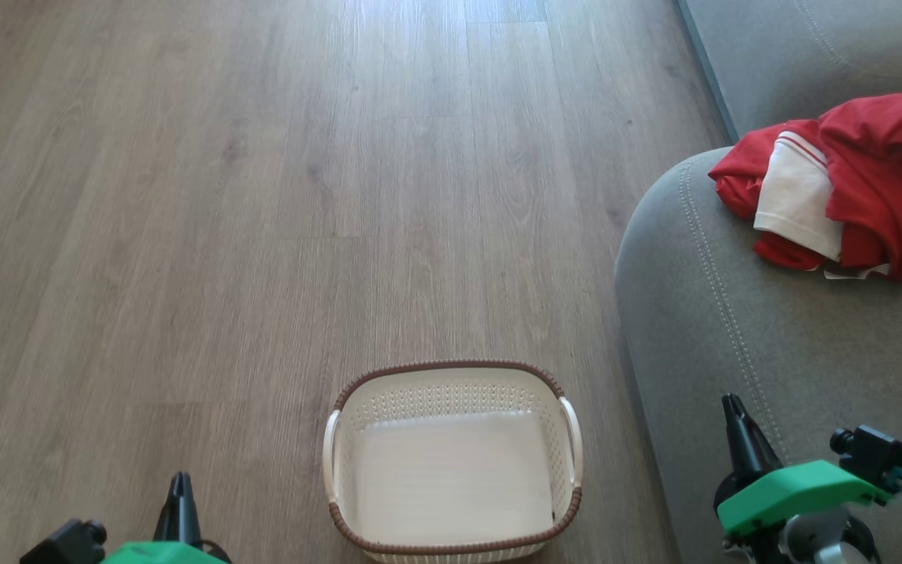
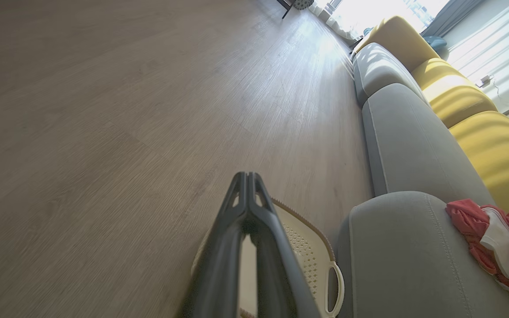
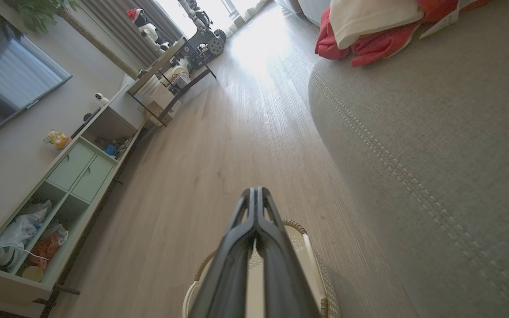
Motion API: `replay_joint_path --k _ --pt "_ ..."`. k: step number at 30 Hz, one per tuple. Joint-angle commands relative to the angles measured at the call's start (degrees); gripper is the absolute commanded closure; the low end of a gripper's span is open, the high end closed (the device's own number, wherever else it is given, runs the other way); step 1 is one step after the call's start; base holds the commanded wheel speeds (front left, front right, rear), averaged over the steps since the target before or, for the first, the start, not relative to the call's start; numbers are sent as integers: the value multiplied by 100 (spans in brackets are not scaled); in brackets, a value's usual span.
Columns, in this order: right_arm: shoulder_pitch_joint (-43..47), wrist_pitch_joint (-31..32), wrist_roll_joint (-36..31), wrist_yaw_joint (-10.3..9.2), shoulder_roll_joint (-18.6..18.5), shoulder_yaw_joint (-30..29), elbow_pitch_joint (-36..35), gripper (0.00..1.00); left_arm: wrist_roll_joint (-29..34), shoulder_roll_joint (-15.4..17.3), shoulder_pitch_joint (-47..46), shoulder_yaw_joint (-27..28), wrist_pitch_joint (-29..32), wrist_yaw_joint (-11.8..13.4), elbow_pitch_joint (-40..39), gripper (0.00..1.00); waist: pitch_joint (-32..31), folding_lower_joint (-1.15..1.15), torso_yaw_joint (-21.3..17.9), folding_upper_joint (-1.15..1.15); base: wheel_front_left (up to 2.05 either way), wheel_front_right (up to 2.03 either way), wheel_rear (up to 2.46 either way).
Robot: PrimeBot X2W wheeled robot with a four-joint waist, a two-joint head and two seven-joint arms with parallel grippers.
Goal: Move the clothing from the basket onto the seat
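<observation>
The red and white clothing [image 1: 842,188] lies bunched on the grey seat [image 1: 733,329] at the right. The white basket [image 1: 451,462] with its brown rim stands on the floor at bottom centre, and nothing lies inside it. My left gripper [image 1: 180,479] is shut at the lower left, left of the basket, holding nothing. My right gripper [image 1: 731,403] is shut over the seat's front edge, right of the basket, holding nothing. In the left wrist view, the shut left gripper [image 2: 246,175] points past the basket [image 2: 312,256] with the clothing [image 2: 497,243] at right. In the right wrist view, the right gripper [image 3: 254,191] is above the basket [image 3: 312,256], with the clothing [image 3: 369,26] on the seat [image 3: 435,132].
Wooden floor [image 1: 263,196] stretches ahead and to the left. A second grey cushion [image 1: 811,47] lies beyond the seat, with yellow back cushions [image 2: 493,145] behind. A low cabinet [image 3: 73,176] with shelves and a TV [image 3: 7,75] line the left wall.
</observation>
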Motion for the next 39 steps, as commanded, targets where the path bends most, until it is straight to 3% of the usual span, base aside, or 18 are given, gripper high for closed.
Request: replay_joint_path --k 1,39 --pt "-376 42 178 -1 5 -4 -228 100 -130 24 -274 223 33 -65 -204 100 3 0 -5 0 0 0 0" --pt "-518 633 2639 -1 -29 -278 -533 100 -1947 -373 -535 1132 647 -710 -340 100 92 0 -125 0 0 0 0"
